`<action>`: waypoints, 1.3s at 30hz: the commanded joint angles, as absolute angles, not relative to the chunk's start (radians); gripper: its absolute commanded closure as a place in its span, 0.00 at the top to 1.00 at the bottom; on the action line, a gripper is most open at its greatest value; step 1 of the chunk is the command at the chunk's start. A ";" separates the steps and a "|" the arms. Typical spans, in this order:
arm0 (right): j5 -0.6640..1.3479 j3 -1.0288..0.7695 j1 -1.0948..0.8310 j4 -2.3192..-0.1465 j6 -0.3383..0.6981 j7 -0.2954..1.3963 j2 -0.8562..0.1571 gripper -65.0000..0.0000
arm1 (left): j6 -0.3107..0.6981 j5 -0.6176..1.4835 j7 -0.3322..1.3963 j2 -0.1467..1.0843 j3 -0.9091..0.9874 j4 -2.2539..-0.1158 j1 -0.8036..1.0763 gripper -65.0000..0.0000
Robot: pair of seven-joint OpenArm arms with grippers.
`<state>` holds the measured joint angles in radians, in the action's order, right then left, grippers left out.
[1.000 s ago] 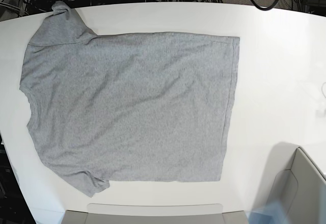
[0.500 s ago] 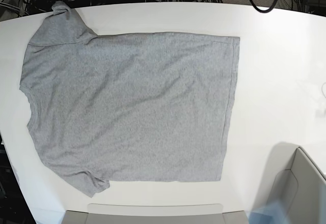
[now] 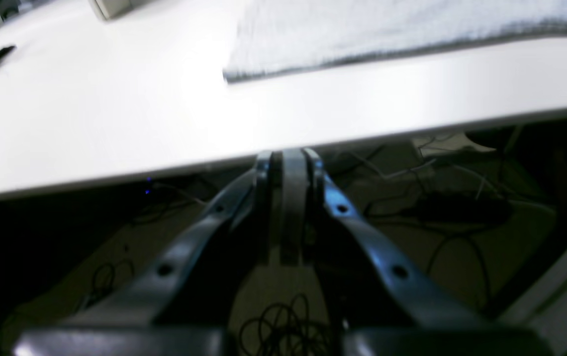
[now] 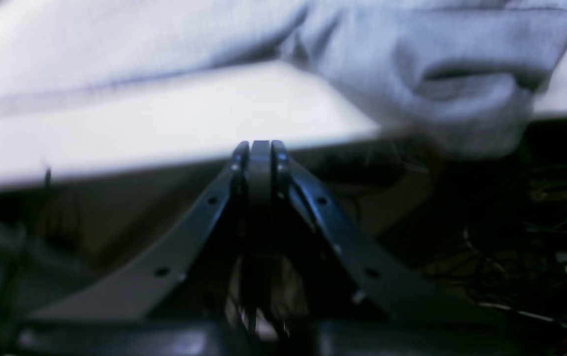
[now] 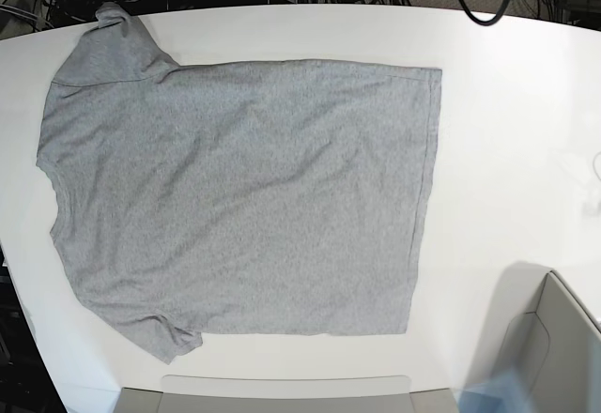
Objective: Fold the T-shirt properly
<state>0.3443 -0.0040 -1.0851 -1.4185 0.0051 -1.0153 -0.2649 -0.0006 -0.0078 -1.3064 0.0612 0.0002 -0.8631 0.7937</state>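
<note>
Seeing the T-shirt [image 5: 239,197] spread flat, plain side up, on the white bench [image 5: 507,131].
Both my left fingers [image 3: 286,163] and right fingers [image 4: 259,154] are pressed together, empty, beyond the bench edge.

Base view looking straight down from above on the table [image 5: 507,103], both wrist views low beyond the table's edge, facing in across it, close and blurred, all three sharing the shirt [image 5: 244,197].
</note>
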 commanded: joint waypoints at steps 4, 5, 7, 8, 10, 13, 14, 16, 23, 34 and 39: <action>0.529 -0.010 -1.194 -1.596 0.008 -0.957 -0.409 0.11 | -0.001 -0.008 -1.340 0.062 0.004 -0.914 0.832 0.07; 0.585 -0.010 -1.216 -1.629 0.008 -0.941 -0.444 0.16 | -0.001 -0.008 -1.340 0.062 0.004 -0.915 0.832 0.07; 0.693 -0.010 -1.251 -1.666 0.008 -0.935 -0.510 0.25 | -0.001 -0.008 -1.340 0.062 0.004 -0.912 0.832 0.07; 0.740 -0.010 -1.264 -1.673 0.008 -0.935 -0.550 0.30 | -0.001 -0.008 -1.340 0.062 0.004 -0.912 0.832 0.07; 0.839 -0.010 -1.279 -1.675 0.008 -0.935 -0.607 0.36 | -0.001 -0.008 -1.340 0.062 0.004 -0.912 0.832 0.07; 1.043 -0.010 -1.276 -1.666 0.008 -0.928 -0.668 0.42 | -0.001 -0.008 -1.339 0.062 -0.001 -0.911 0.832 0.07; 1.118 -0.010 -1.276 -1.653 0.008 -0.931 -0.688 0.43 | -0.001 -0.008 -1.331 0.062 -0.002 -0.911 0.832 0.07; 1.210 -0.010 -1.271 -1.632 0.008 -0.929 -0.731 0.44 | -0.001 -0.008 -1.319 0.061 -0.002 -0.914 0.832 0.07; 1.343 -0.002 -1.237 -1.573 0.008 -0.924 -0.834 0.44 | -0.002 -0.008 -1.313 0.061 -0.002 -0.915 0.832 0.07; 1.365 -0.008 -1.029 -1.508 0.008 -0.691 -0.820 0.44 | -0.002 -0.008 -1.317 0.059 -0.002 -0.915 0.832 0.07; 1.365 -0.001 -0.924 -1.454 0.010 -0.578 -0.782 0.44 | -0.002 -0.007 -1.320 0.061 -0.002 -0.917 0.832 0.07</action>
<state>1.3628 0.0067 -0.9184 -1.4441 -0.0002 -0.5495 -0.7685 -0.0006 -0.0074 -1.2865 0.0608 -0.0010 -0.9081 0.8124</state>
